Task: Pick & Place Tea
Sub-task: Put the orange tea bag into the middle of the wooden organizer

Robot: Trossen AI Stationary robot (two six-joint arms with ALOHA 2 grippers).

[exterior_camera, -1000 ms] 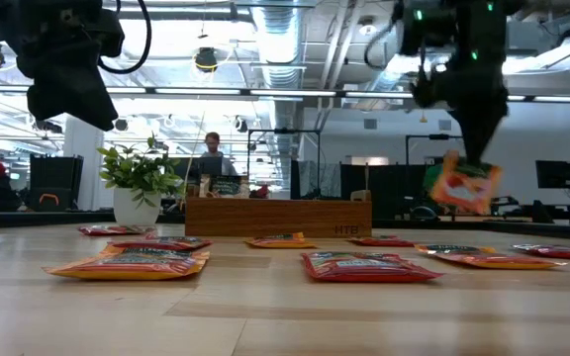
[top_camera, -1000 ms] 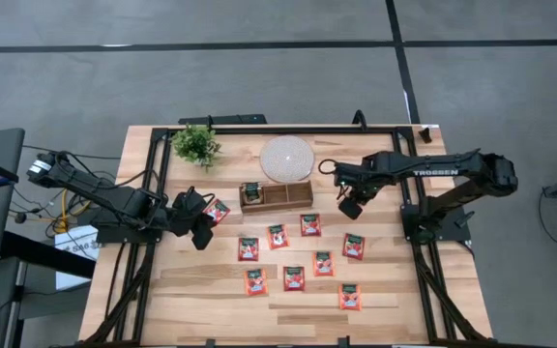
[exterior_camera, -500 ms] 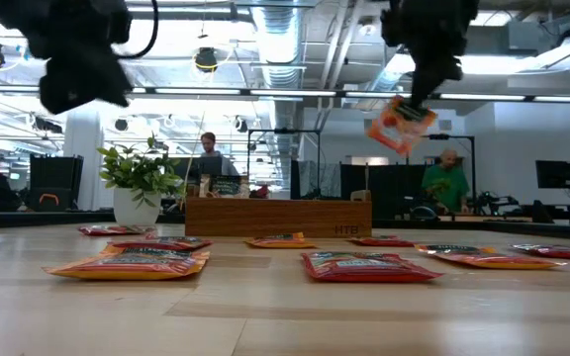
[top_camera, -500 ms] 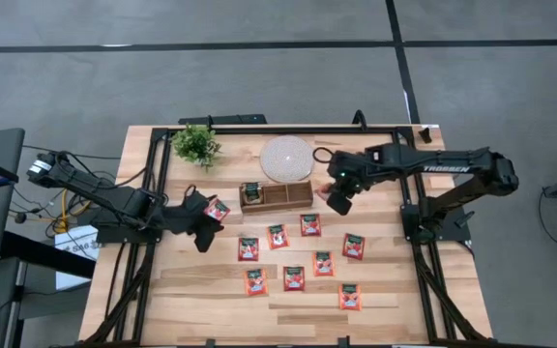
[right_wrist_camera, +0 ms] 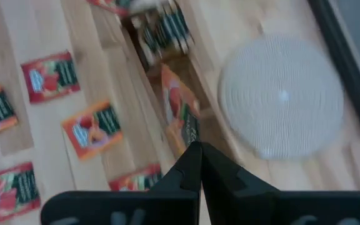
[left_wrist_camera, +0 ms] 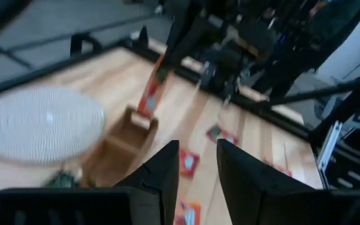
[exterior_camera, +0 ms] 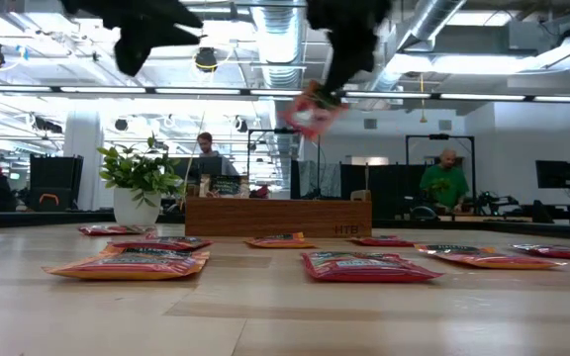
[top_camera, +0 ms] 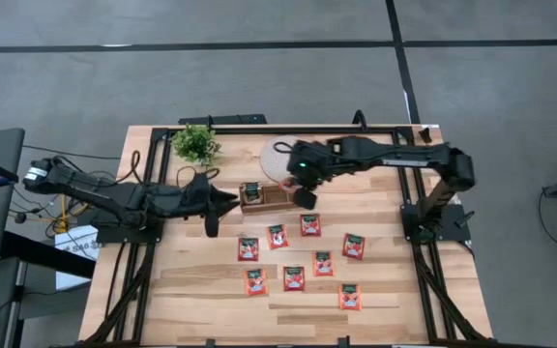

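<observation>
My right gripper (right_wrist_camera: 195, 149) is shut on one red-orange tea sachet (exterior_camera: 310, 111), which hangs in the air above the right end of the brown wooden tray (top_camera: 277, 196). The tray's left compartment holds a sachet (top_camera: 250, 191). Several more tea sachets (top_camera: 294, 278) lie flat on the table nearer than the tray. My left gripper (left_wrist_camera: 197, 164) stands open to the left of the tray, raised off the table and pointing toward it, with nothing between its fingers. My right gripper pinches the sachet's upper edge (right_wrist_camera: 189, 132) between its two fingertips, coming from above and slanting down. The sachet hangs below the fingers, tilted, lifted clear of the tray and the table.
A round white disc (top_camera: 285, 158) lies just beyond the tray, and a small potted plant (top_camera: 195, 145) stands at the far left. Black frame rails (top_camera: 158, 184) run along the table's sides. People show in the room behind, in the low view.
My right gripper has carried the sachet up and toward the table's left, from right of the tray to above its right end, and the sachet has swung to a slant. My left gripper has risen and tipped up from pointing down to nearly level, facing the tray.
</observation>
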